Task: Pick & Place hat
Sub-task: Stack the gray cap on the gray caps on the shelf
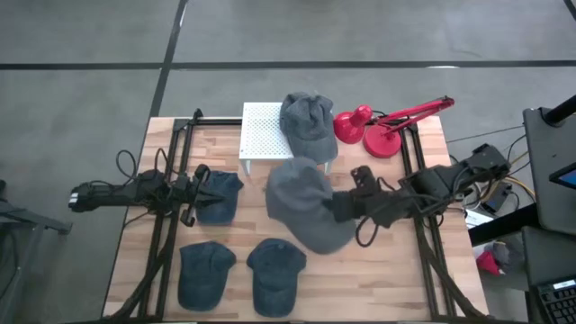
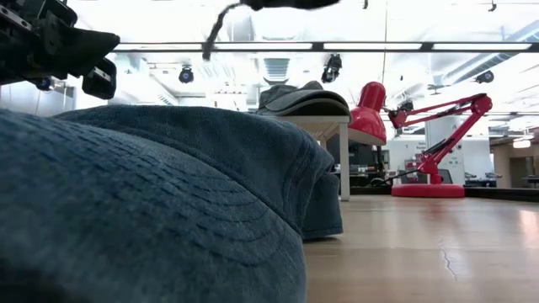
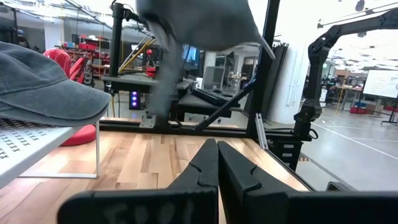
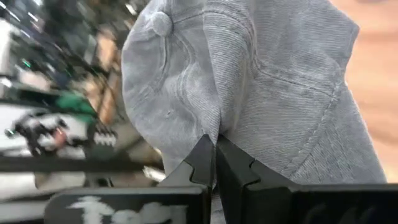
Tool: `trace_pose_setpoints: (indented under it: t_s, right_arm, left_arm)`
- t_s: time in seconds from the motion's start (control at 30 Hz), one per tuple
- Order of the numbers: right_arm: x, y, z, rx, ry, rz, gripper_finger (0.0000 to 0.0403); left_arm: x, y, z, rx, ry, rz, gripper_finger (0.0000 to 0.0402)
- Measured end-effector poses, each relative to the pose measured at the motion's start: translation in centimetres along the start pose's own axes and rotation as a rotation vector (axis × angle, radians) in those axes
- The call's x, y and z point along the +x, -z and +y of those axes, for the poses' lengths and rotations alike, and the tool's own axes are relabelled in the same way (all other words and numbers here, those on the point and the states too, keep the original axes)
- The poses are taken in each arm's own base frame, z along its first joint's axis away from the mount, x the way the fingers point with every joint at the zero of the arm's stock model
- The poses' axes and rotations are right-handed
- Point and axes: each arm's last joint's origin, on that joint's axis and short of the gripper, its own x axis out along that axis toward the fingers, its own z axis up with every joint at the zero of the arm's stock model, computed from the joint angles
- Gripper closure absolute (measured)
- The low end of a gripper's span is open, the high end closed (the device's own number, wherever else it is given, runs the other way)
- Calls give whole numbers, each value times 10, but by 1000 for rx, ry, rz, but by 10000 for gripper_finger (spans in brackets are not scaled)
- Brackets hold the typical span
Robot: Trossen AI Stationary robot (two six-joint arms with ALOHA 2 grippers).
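Hat (image 1: pixel 306 207), the grey one, hangs in the air over the middle of the table (image 1: pixel 405 270), pinched at its edge by the right gripper (image 1: pixel 346 205); in the right wrist view the two fingers (image 4: pixel 205 163) are pressed together on the fabric. Just beyond it stands a white rack (image 1: pixel 261 135) with another grey hat (image 1: pixel 306 121) already on top. To do this step well, I think the arm should keep the hat high enough to pass over the rack edge, move slowly so the soft cloth does not swing, and open only when the hat rests on a surface. Three blue hats (image 1: pixel 216 193) lie on the table on the left and at the front. The left gripper (image 1: pixel 184 191) waits above one of them, clenched and empty. A red lamp (image 1: pixel 387 126) stands near the rack, so the path should stay away from it.
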Motion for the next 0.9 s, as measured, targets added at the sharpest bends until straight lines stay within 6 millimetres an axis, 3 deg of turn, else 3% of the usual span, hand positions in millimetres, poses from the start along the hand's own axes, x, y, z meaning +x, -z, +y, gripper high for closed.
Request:
trace_pose_setpoints:
  t_s: [0.4,0.6,0.9]
  right_arm:
    - [-11,-25,15,-52,-34,-590,395]
    - [-8,-45,17,-68,20,-712,395]
    - [13,-71,8,-53,115,-820,394]
  left_arm:
    - [0,0,0,0,0,0,401]
    - [0,0,0,0,0,0,401]
    - [0,0,0,0,0,0,401]
